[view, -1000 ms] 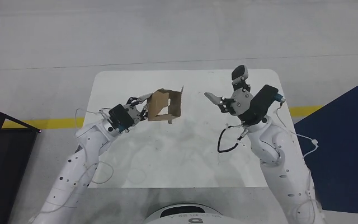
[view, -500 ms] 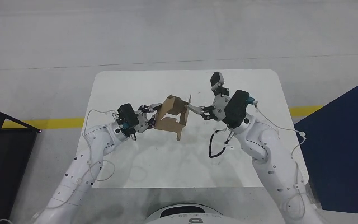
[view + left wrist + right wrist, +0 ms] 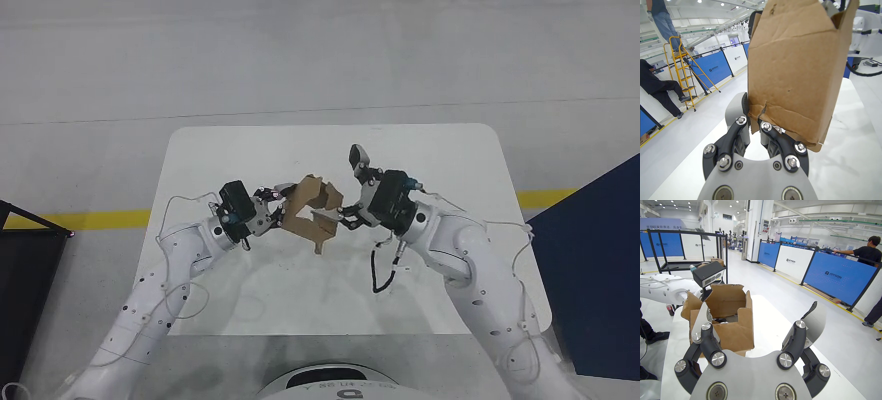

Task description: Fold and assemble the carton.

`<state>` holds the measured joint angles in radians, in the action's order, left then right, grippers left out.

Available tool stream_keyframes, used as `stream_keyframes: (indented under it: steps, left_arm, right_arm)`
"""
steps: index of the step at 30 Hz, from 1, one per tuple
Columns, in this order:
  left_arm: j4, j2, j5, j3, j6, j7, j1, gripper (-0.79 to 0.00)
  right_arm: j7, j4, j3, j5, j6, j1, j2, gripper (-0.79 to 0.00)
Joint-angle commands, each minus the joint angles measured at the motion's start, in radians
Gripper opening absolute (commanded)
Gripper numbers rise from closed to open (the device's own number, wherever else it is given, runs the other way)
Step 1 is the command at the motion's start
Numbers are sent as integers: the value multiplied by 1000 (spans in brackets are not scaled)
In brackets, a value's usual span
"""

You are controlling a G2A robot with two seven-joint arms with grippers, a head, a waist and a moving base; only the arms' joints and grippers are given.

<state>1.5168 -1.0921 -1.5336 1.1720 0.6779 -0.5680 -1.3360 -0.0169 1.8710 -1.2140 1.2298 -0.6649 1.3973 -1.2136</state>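
Note:
A brown carton [image 3: 308,208] with its flaps loose is held tilted above the middle of the white table [image 3: 430,290]. My left gripper [image 3: 272,200] is shut on a torn flap at one end of the carton [image 3: 795,75]; in the left wrist view the gripper [image 3: 753,121] pinches that edge between its pads. My right gripper [image 3: 345,187] is open at the carton's other side. In the right wrist view the gripper [image 3: 758,315] faces the open mouth of the carton [image 3: 728,306], with one of its fingers [image 3: 702,317] reaching in over a flap and the other out in free air.
A black cable [image 3: 380,272] loops below my right forearm over the table. The table's near half and right side are bare white surface. A yellow floor line [image 3: 100,218] runs out from under the table at both sides.
My right arm has swung left from the table's right side up to the carton. The left arm has pushed the carton rightward and turned it, tilting it more.

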Motion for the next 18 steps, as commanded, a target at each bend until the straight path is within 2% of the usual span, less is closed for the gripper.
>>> stream_keyframes:
  steps: [1,10,18]
  left_arm:
    - [-3,-1,19,0,2,14,0,-785]
    - [-12,-6,115,-7,1,89,0,-785]
    - [3,-7,113,-14,6,93,-1,-785]
  right_arm:
    - [-1,1,7,1,2,-5,0,0]
    - [-21,12,23,13,16,-8,1,0]
    - [-5,-12,42,-2,21,-20,1,0]
